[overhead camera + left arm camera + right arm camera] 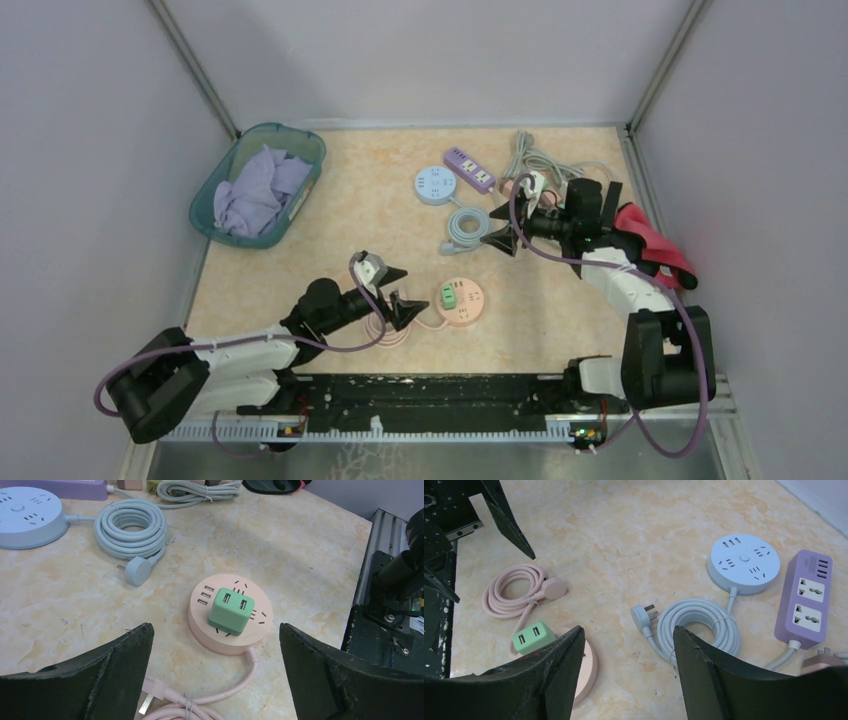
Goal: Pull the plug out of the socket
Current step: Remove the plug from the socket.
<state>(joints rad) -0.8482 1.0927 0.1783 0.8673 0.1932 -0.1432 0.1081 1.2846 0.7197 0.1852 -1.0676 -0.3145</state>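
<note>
Marbled beige counter [540,330], walled on three sides. Nearest: left end effector [398,291], fingers spread wide, empty, facing the green plug [230,612]. Plug remains seated in the round pink socket [260,630]. Farther right: right end effector [500,240], fingers apart, empty, near a coiled grey cord [466,224]. Beyond: blue round socket [434,185], purple strip [469,169].

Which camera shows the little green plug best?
The left wrist view: the green plug sits centred and large on the pink socket, both ports visible. The top view shows it tiny; the right wrist view shows it off to the side, the socket mostly hidden.
</note>
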